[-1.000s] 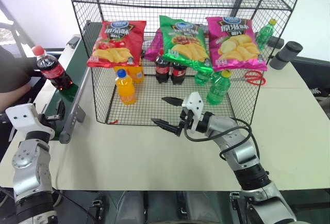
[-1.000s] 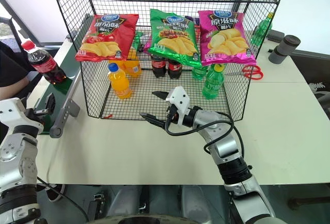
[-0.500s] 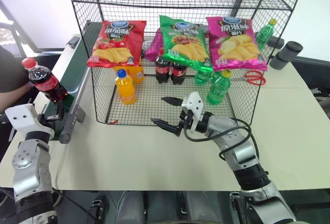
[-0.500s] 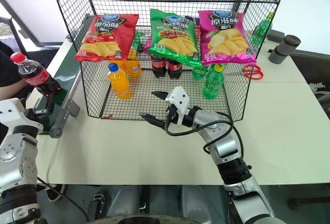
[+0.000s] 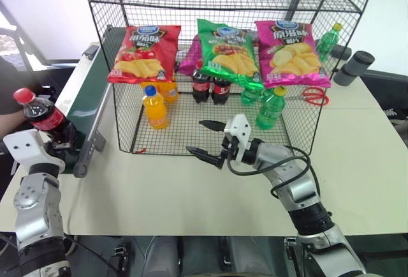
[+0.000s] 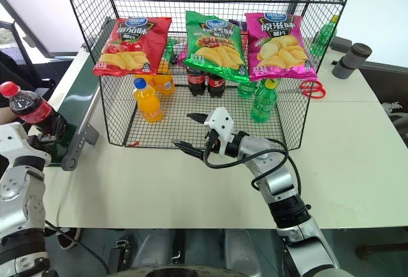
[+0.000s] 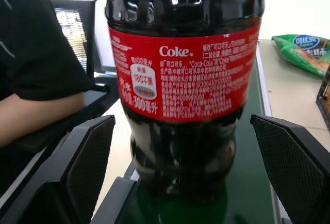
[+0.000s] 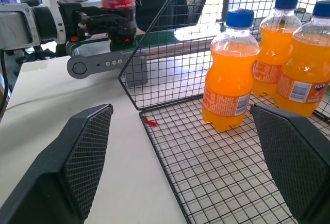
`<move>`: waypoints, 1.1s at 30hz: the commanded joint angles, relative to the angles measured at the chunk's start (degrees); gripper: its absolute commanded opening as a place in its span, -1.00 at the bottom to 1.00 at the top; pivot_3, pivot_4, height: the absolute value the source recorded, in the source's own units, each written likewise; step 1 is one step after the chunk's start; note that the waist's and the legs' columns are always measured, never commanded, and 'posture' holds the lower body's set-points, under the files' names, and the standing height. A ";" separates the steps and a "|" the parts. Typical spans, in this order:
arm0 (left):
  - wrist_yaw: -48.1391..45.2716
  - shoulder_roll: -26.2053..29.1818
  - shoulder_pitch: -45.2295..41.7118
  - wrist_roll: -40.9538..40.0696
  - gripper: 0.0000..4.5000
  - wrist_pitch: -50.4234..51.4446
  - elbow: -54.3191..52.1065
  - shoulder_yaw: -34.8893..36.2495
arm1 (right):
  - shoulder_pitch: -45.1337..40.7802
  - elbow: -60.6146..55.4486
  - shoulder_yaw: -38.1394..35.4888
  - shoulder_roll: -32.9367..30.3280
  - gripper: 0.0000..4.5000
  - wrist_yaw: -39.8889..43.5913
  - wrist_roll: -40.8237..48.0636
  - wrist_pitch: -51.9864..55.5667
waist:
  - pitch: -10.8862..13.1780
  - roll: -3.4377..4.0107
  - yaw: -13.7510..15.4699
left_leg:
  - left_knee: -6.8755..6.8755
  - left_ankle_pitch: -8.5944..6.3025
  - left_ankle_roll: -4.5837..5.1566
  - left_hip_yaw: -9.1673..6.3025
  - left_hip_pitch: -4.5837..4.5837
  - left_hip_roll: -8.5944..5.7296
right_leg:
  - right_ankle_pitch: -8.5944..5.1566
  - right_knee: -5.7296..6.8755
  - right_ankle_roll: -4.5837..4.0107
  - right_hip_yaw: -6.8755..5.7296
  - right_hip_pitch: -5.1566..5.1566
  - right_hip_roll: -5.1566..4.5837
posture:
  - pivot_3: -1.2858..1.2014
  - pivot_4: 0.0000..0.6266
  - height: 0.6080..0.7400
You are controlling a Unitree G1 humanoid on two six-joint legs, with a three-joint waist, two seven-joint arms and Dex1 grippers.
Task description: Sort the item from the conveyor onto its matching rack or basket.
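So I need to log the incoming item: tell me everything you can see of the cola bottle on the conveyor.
The cola bottle is small, clear plastic, filled with dark brown liquid, with a red cap and a red Coke label printed in white. It stands upright on the dark green conveyor at its near end, between the open fingers of the left claw; no contact with them is visible.
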 commanded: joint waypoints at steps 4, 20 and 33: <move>0.34 0.94 -0.32 -0.01 0.41 -1.39 -0.37 1.68 | -0.66 -2.81 0.13 0.28 1.00 0.09 0.16 -0.52 | 0.00 0.00 0.01 | -0.01 0.00 0.00 0.00 -0.01 -0.01 | 0.00 0.00 0.00 -0.01 0.00 -0.03 | 0.03 -0.52 0.91; -9.64 8.76 0.96 -11.61 0.21 2.86 -19.11 5.96 | -0.84 -6.98 -1.59 -2.14 1.00 3.10 4.24 3.17 | 0.03 -0.12 -0.10 | -0.07 0.00 -0.01 -0.02 -0.29 -0.07 | 0.00 -0.15 -0.01 -0.10 -0.20 -0.17 | 0.03 -0.52 0.91; -28.37 16.29 7.79 -31.35 0.21 27.03 -39.28 -11.72 | -4.04 -13.34 -8.49 -6.04 1.00 4.80 21.52 21.56 | 0.10 0.02 0.00 | -0.26 0.00 0.00 -0.06 -0.31 -0.14 | -0.10 -0.43 -0.19 -0.23 -0.11 -0.28 | 0.03 -0.52 0.91</move>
